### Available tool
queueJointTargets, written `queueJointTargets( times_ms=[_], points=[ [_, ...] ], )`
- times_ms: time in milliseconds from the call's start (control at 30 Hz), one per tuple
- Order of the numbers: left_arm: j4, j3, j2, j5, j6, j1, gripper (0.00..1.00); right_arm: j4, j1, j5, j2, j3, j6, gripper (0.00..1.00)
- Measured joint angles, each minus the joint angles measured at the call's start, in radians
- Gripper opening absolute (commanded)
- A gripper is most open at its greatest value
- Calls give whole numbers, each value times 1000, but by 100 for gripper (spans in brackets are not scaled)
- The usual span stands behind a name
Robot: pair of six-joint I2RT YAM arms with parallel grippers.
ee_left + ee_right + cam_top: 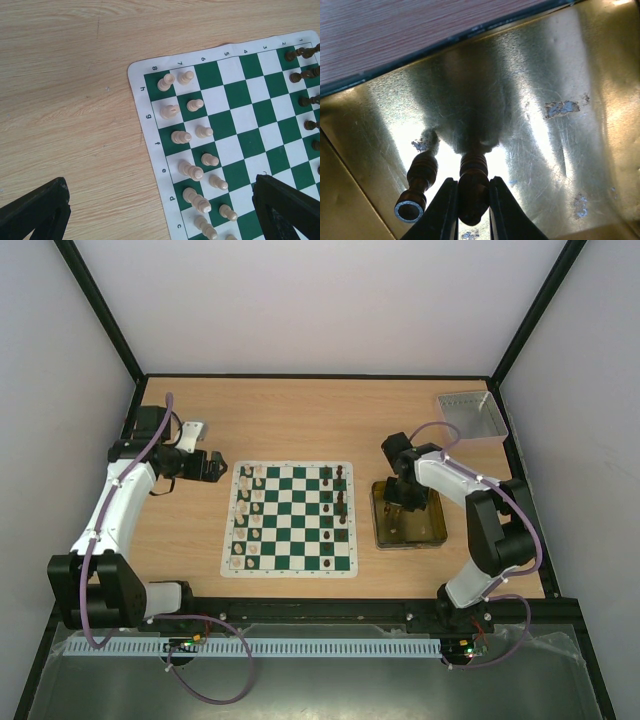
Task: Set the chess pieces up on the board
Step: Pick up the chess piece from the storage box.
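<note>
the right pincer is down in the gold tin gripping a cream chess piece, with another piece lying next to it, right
Not quite: the right wrist view shows the right pincer gripping a dark brown piece, not cream. It is in the gold tin, another piece lying beside it.

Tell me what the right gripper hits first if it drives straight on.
Right gripper: likely the floor of the gold tin, just beyond the dark piece in its jaws; gap unclear.

Glossy metal tin (560,65), wood tbl (75,75)
</note>
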Motion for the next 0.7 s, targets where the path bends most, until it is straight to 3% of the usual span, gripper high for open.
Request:
queueJointTargets(
  times_ms=[433, 700],
  points=[
    [0, 0, 0, 3, 0, 0, 99, -42, 3, 29, -57, 2, -3, 9],
    [0, 0, 0, 4, 0, 0, 99, -136, 135, 75, -142, 79, -2, 9]
  ],
)
